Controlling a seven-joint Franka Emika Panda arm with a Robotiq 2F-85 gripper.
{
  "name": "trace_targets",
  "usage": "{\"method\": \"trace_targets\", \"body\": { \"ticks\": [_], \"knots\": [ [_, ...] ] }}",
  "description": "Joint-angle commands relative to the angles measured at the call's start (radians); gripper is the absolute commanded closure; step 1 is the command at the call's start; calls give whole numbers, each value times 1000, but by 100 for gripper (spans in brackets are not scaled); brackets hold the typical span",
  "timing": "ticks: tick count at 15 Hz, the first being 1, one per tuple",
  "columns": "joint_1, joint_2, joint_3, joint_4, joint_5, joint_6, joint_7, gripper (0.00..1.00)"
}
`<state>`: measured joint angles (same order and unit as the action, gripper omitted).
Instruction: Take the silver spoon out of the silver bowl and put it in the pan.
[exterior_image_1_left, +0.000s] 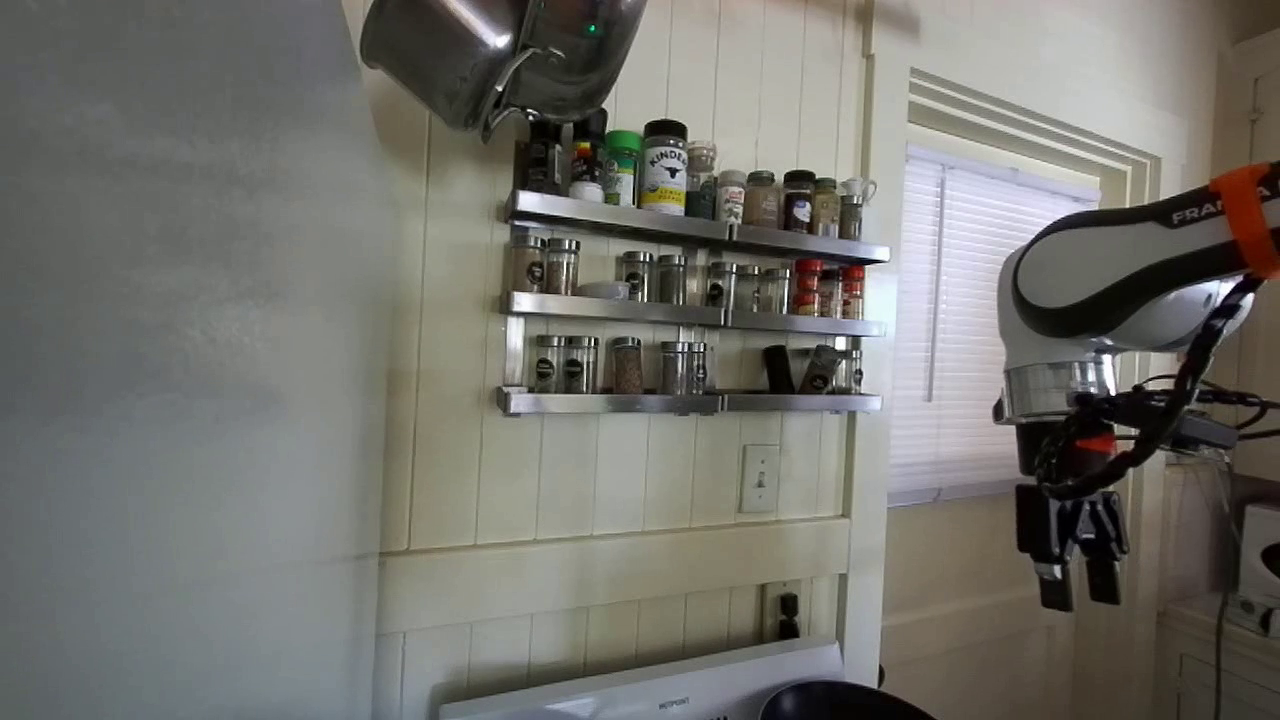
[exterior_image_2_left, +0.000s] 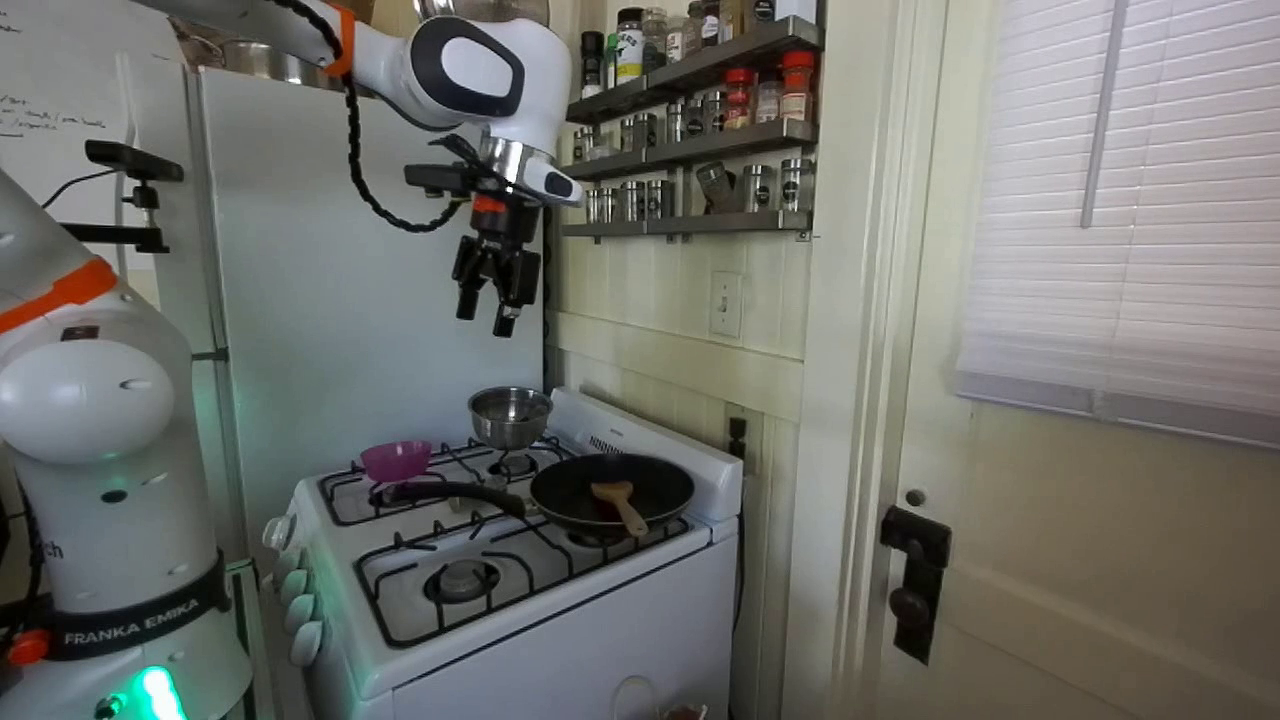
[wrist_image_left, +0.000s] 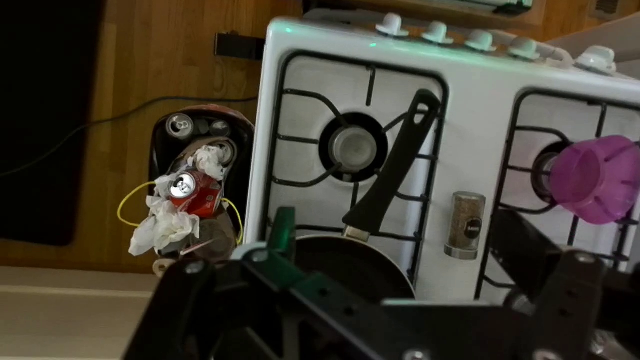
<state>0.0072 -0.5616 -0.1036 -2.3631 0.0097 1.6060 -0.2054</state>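
On a white stove (wrist_image_left: 467, 140), pan (exterior_image_2_left: 660, 490), silver bowl (exterior_image_2_left: 510, 427), claw (exterior_image_2_left: 486, 315) wide above, wall-hung spice shelves (exterior_image_1_left: 650, 312)

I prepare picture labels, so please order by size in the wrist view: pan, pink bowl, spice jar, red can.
1. Pan, though partly hidden
2. Pink bowl
3. Spice jar and red can: too alike to rank
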Motion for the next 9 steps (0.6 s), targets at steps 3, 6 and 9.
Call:
{"method": "trace_targets", "body": {
  "ticks": [3, 6, 9],
  "knots": [
    [39, 104, 84, -71, 147, 262, 125, 0],
    [66, 206, 140, -83, 183, 435, 171, 0],
    [87, 323, 205, -54, 160, 591, 259, 0]
  ]
}}
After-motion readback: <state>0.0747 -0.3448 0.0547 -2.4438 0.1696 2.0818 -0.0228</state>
